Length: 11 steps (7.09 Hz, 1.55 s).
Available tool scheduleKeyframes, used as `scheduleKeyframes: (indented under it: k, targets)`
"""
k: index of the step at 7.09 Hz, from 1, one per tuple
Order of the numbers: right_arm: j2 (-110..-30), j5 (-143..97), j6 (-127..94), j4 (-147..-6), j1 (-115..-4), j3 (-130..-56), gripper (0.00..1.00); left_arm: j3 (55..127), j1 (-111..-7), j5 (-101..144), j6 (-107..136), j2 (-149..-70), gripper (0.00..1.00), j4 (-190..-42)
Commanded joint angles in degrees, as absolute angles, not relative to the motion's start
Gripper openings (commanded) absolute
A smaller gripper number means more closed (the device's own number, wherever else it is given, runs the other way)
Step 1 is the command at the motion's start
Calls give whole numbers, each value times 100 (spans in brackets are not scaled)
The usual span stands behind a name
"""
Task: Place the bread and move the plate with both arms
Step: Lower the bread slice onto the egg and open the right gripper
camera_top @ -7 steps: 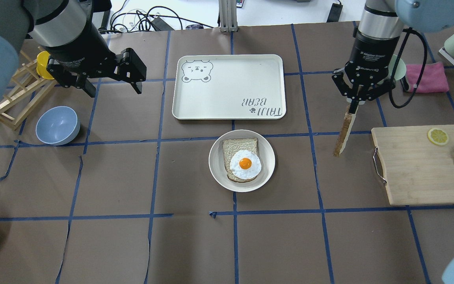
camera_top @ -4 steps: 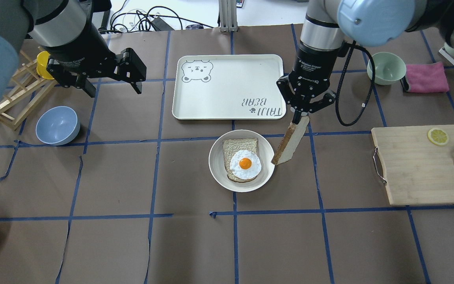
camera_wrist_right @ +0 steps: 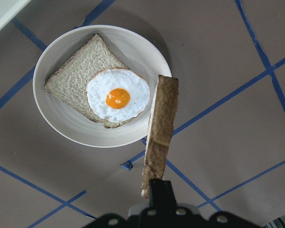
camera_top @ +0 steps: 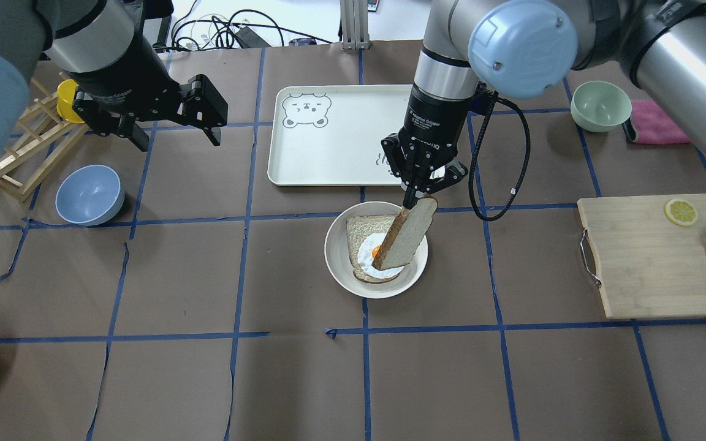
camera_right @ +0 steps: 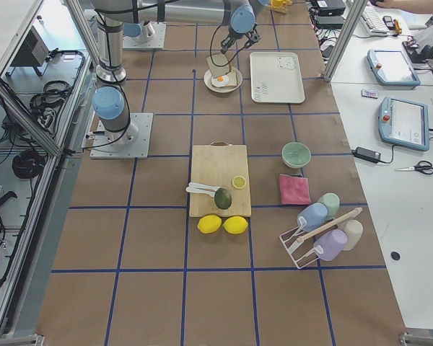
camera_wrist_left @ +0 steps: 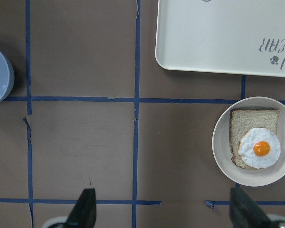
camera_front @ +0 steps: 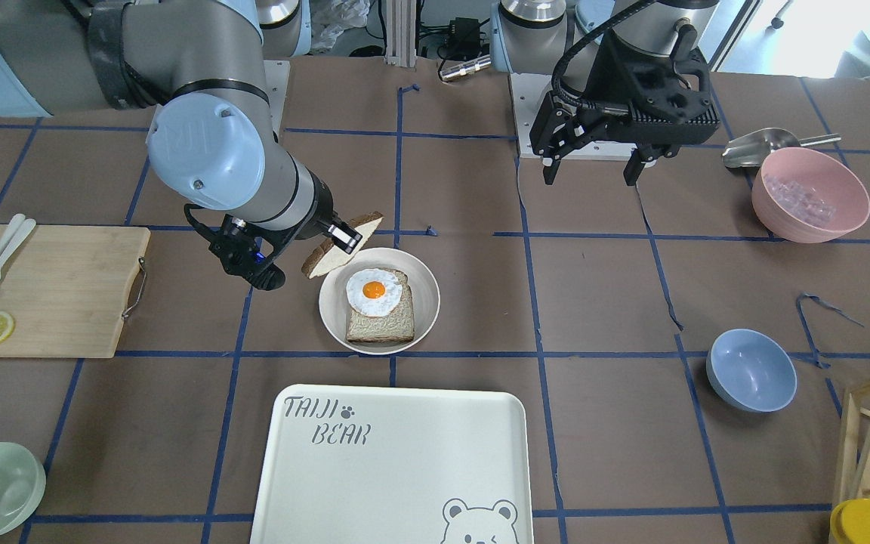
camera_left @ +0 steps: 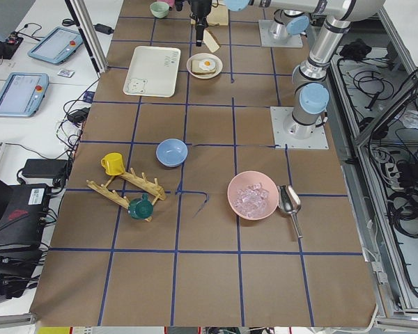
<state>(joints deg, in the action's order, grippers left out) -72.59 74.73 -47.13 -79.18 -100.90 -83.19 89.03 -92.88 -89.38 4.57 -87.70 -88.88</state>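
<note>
Pale bread [camera_top: 408, 236] in right end effector [camera_top: 417, 197] above plate [camera_top: 336, 257] edge; left end effector [camera_top: 178, 141] wide.

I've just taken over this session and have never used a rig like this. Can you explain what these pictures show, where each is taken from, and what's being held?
This is a robot with two arms at a brown taped table. Each arm ends in a two-finger gripper. One picture looks down from behind the robot. One faces it from across the table, so the sides are mirrored. Two look along the table from its ends, and two come from cameras on the wrists.

The right gripper is shut on the bread, holding it tilted on edge above the rim of the plate. The plate already carries an egg-topped slice. The left gripper hangs open and empty, off to the side.

Beyond the plate lies a bear tray. A cutting board sits on the robot's right.
</note>
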Motion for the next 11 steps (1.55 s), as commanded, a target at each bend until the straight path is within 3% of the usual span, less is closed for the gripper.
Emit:
scheduleKeyframes:
  k: [1,6,11]
  targets:
    - [-7050,7418,-4737,-8094,-10099,-8350,0,8903,-9281,-8938,457,-8763,100,-8895]
    - [-6874,7409,-4720,-8323,-10142,-8525,0,8903,-9281,-8938,457,-8763,100,-8895]
    - [-6372,6884,-4957,-9421,-10222,-8464,0,8903,-9290,-8938,448,-8763,100,-8895]
